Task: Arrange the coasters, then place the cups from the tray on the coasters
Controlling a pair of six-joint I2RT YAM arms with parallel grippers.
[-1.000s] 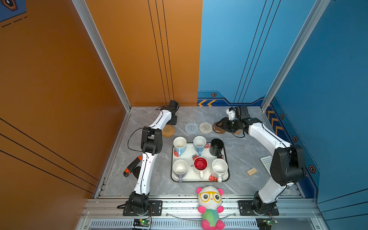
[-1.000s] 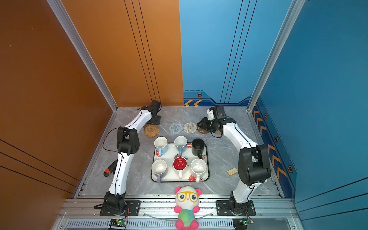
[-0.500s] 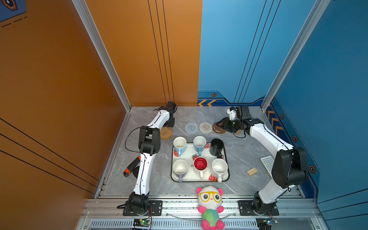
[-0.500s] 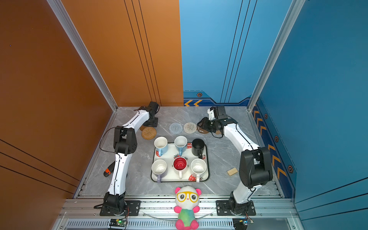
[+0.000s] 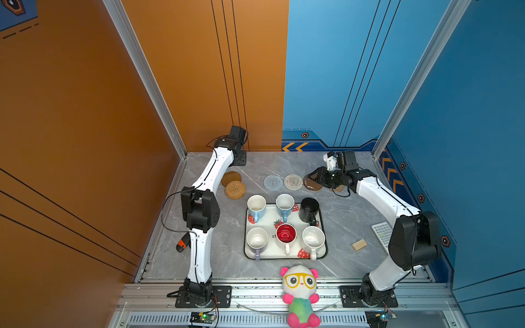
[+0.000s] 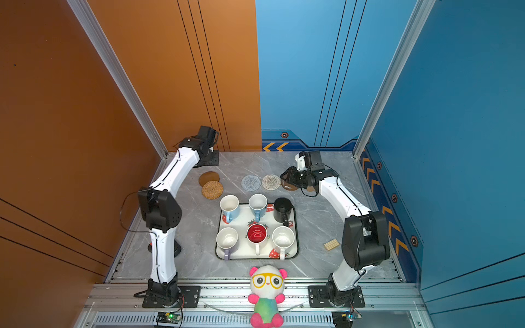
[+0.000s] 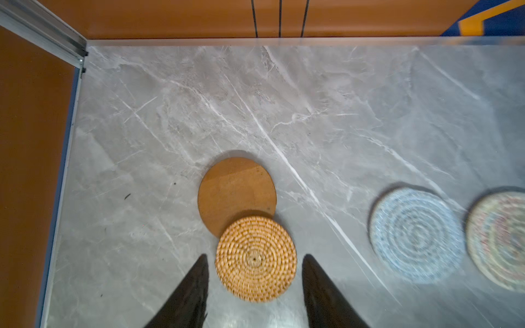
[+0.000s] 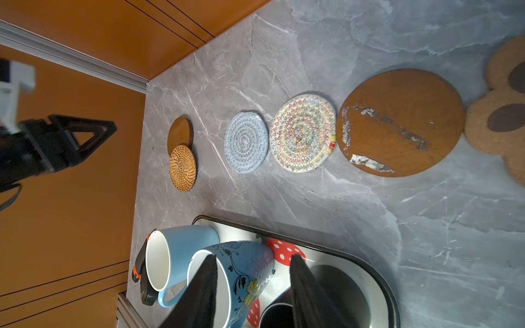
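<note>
On tray (image 5: pixel 270 219): 6 cups (image 5: pixel 286 235) upright, hdls frontward

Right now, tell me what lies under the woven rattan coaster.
The rattan coaster overlaps one edge of a brown wooden disc. That covered sliver is hidden; nothing else beneath can be seen.

1. Both top views look down from high up, seeing the whole table (image 5: pixel 343 227).
2. The left wrist view looks down, close, at the rattan coaster (image 7: pixel 255 258).
3. The right wrist view, near the tray (image 8: pixel 372 286), sees it too.
</note>
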